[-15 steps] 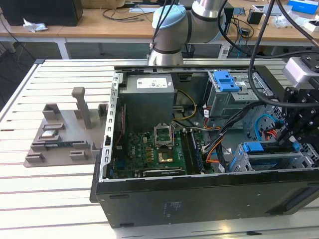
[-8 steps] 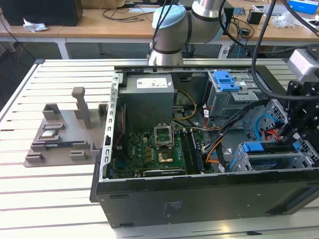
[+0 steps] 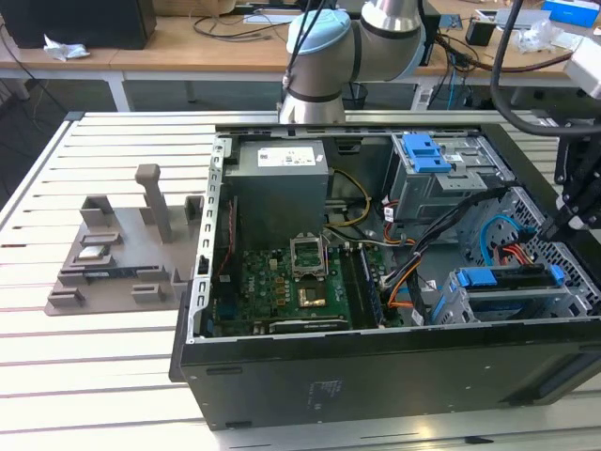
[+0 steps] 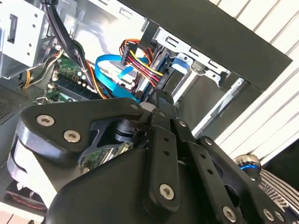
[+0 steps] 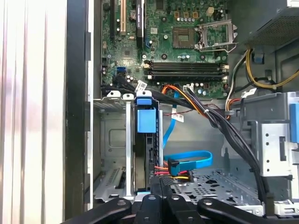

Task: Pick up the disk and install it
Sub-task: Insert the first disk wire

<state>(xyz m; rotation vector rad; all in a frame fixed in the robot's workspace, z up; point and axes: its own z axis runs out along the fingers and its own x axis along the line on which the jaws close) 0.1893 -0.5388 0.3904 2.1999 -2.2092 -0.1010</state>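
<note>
The disk (image 3: 507,285) sits on edge in the lower drive cage (image 3: 470,305) at the exterior view's right of the open computer case, its blue carrier frame showing along the top. In the first wrist view the disk (image 5: 141,161) stands in its slot under a blue tab (image 5: 145,120). My gripper (image 3: 552,227) hangs over the case's right wall, just beyond the disk's cable end. Its fingers are shut, with nothing seen between them, in both wrist views (image 4: 161,99) (image 5: 161,181). The tips point at the red, yellow and blue cables (image 4: 140,60) hanging loose behind the disk.
The case holds a green motherboard (image 3: 282,287), a grey power supply (image 3: 280,188) and an upper cage with a blue latch (image 3: 423,150). Cable bundles (image 3: 441,235) cross the middle. A grey fixture (image 3: 117,254) lies on the slatted table at the exterior view's left.
</note>
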